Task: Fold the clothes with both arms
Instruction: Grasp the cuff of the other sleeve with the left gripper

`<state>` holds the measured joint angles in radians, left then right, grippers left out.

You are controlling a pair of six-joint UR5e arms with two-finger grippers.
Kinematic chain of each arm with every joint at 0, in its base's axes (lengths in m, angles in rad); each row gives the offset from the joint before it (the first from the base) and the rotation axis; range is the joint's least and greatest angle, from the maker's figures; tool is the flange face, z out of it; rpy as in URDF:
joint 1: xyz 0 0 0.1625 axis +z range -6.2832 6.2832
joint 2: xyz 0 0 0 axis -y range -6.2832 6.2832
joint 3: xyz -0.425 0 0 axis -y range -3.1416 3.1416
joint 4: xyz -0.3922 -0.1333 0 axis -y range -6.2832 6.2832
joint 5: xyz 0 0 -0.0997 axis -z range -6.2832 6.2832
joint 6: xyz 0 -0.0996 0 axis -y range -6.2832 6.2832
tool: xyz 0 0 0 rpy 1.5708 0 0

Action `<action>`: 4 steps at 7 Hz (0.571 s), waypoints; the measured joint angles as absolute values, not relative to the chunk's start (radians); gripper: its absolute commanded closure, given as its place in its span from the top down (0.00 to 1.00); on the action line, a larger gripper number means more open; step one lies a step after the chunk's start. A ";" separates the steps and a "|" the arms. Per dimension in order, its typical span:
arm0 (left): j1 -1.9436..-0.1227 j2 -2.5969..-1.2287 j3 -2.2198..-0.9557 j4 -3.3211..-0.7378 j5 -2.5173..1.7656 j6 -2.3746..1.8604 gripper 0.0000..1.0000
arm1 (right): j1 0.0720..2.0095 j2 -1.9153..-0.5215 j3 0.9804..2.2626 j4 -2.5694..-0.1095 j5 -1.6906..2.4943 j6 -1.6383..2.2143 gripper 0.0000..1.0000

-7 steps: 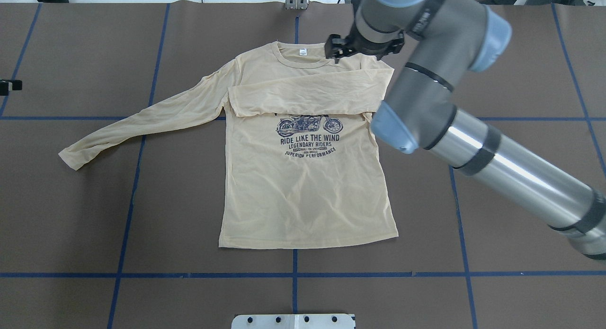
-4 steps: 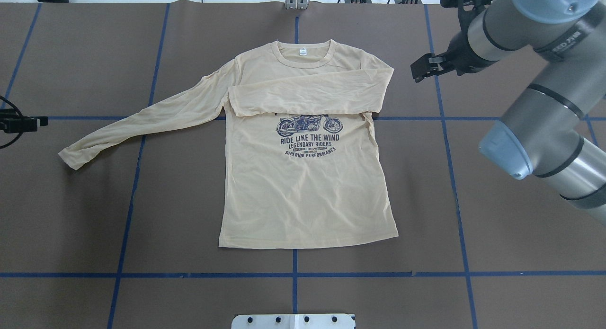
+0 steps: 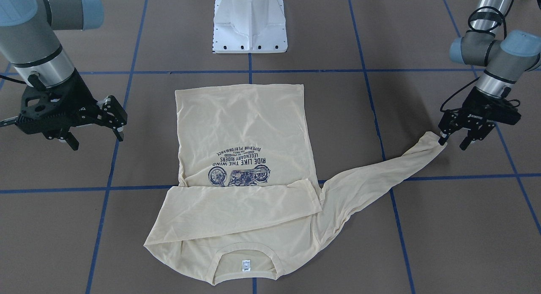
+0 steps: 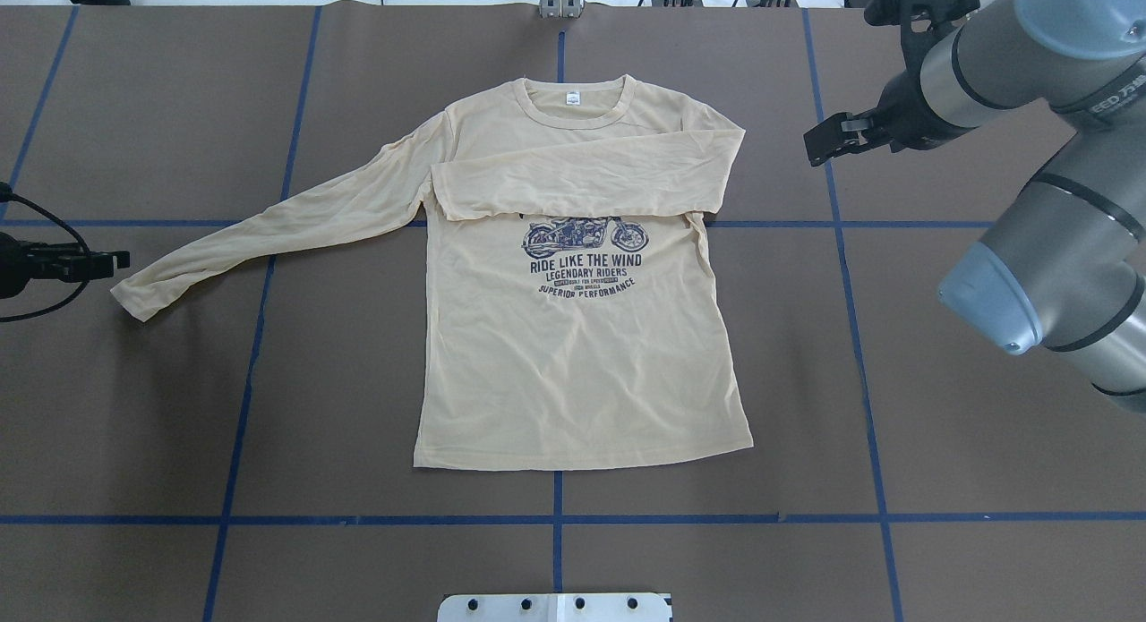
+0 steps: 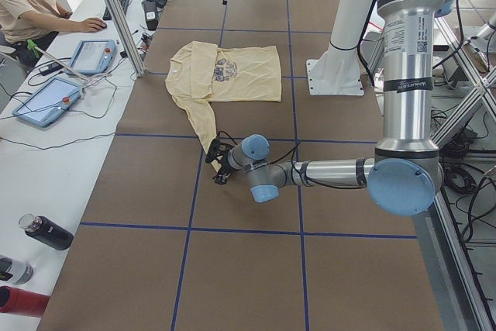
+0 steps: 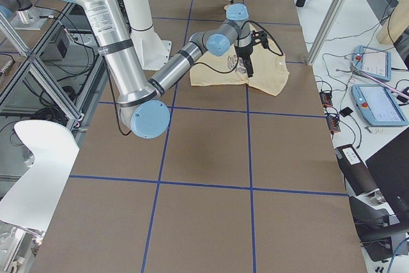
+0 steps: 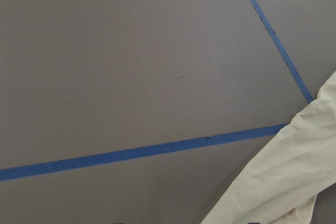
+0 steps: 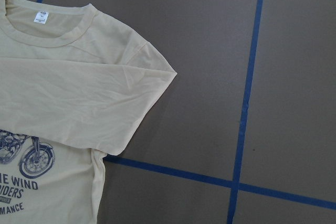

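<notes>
T-shirt point(image 4: 573, 380) lengthwise away from pedestal point(image 3: 250, 23), collar point(image 4: 573, 121) farthest; left jaws and right jaws wide apart.

**One slogan legible, the rest too small**

The T-shirt point(image 4: 582, 371) on the desk point(image 4: 134, 425) carries a navy chest print point(image 4: 586, 262). Under a motorcycle drawing it reads, top to bottom, "RIDE LIKE THE WIND", "LEGENDARY RIDERS" and, in a curved line, "SUPERIOR PERFORMANCE". Two tiny lines between the last two cannot be read. In the front-facing view the same words stand upside down. The right wrist view catches only line ends, such as "WIND" and "MANCE".

At 12 o'clock from the print, the white neck tag point(image 4: 568, 97) bears marks too small to read. At 2 o'clock, a black band point(image 4: 1115, 85) on the right arm point(image 4: 1056, 210) shows pale lettering, not legible. White lettering on the left hand point(image 3: 453, 141) is likewise unreadable.
</notes>
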<state>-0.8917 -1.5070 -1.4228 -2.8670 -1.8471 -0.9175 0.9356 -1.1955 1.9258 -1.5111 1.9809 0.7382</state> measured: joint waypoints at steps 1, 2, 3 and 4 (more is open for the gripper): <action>-0.889 -1.511 -1.408 -2.867 -1.846 -0.920 0.57 | 0.936 -1.195 1.926 -1.511 1.981 0.738 1.00; -0.886 -1.514 -1.397 -2.867 -1.846 -0.920 0.57 | 0.936 -1.195 1.926 -1.511 1.980 0.738 1.00; -0.882 -1.515 -1.392 -2.867 -1.845 -0.920 0.55 | 0.936 -1.195 1.926 -1.511 1.979 0.738 1.00; -0.876 -1.515 -1.391 -2.867 -1.845 -0.920 0.53 | 0.936 -1.195 1.926 -1.511 1.979 0.738 1.00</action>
<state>-0.8758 -1.5152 -1.3907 -2.8667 -1.8454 -0.9204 0.9356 -1.1950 1.9257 -1.5110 1.9790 0.7379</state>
